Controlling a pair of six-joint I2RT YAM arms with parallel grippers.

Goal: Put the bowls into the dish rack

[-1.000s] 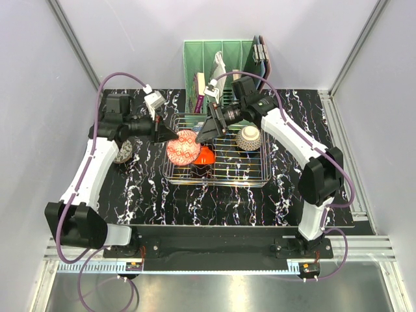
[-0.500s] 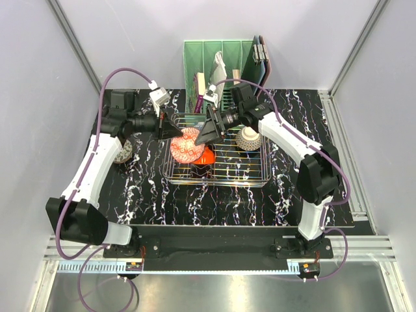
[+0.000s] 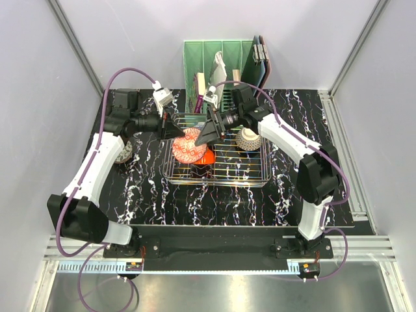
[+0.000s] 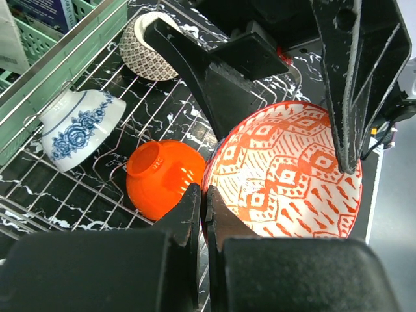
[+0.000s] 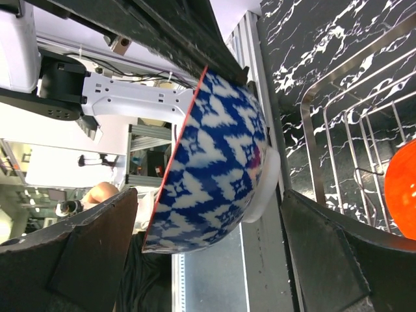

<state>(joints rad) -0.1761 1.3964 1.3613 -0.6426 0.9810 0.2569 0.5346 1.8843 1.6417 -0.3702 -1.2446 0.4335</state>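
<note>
Overhead view, read from the left: a loose bowl (image 3: 123,151) sat on the black marbled table (image 3: 156,195), outside the dish rack (image 3: 247,170) and partly hidden by the left arm. Toward the centre, the left gripper (image 3: 174,130) was closed tightly on the rim of the held bowl (image 3: 187,148). This bowl, red-and-white inside and blue-and-white outside, was tipped on edge over the left part of the rack. Just to its right, the right gripper (image 3: 203,138) had its fingers spread wide, one on either side of the bowl. Whether they touched it could not be told. In the left wrist view, a white bowl with blue flowers (image 4: 81,127) lay on its side at the left of the frame, inside the rack. A glossy orange bowl (image 4: 159,179) lay tipped just beside the held bowl, and a lattice bowl (image 4: 146,45) sat at the top. Overhead, a green organizer (image 3: 224,55) stood behind the rack, at the top centre.
</note>
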